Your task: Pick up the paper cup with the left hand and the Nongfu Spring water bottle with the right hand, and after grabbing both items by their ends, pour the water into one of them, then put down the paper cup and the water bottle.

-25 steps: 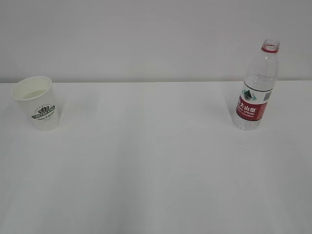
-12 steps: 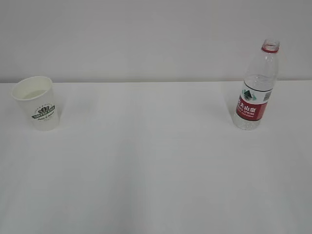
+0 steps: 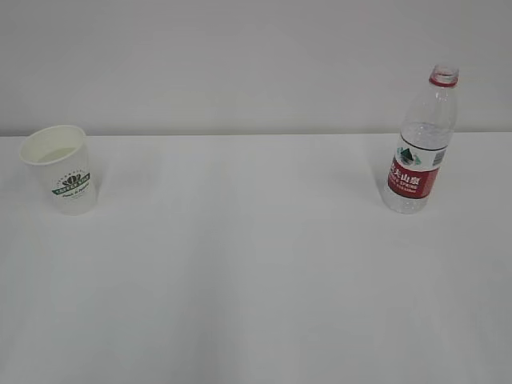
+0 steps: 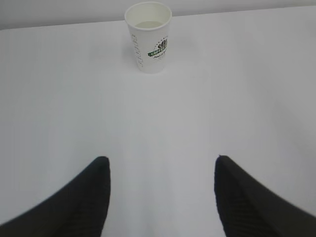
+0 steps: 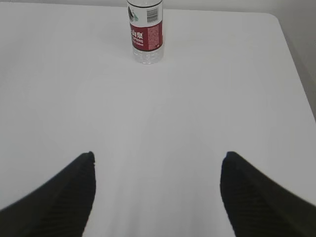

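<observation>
Even, bright, diffuse light is seen throughout; only faint soft shadows are cast, and the white table (image 3: 256, 264) is nearly washed out.

Paper cup (image 3: 61, 168) upright on tabletop (image 3: 256, 272), far left, near back edge. Nongfu Spring water bottle (image 3: 421, 144) upright, far right, same depth. Both well apart, bare tabletop between. Water in bottle. Wall (image 3: 240, 56) behind tabletop.
</observation>
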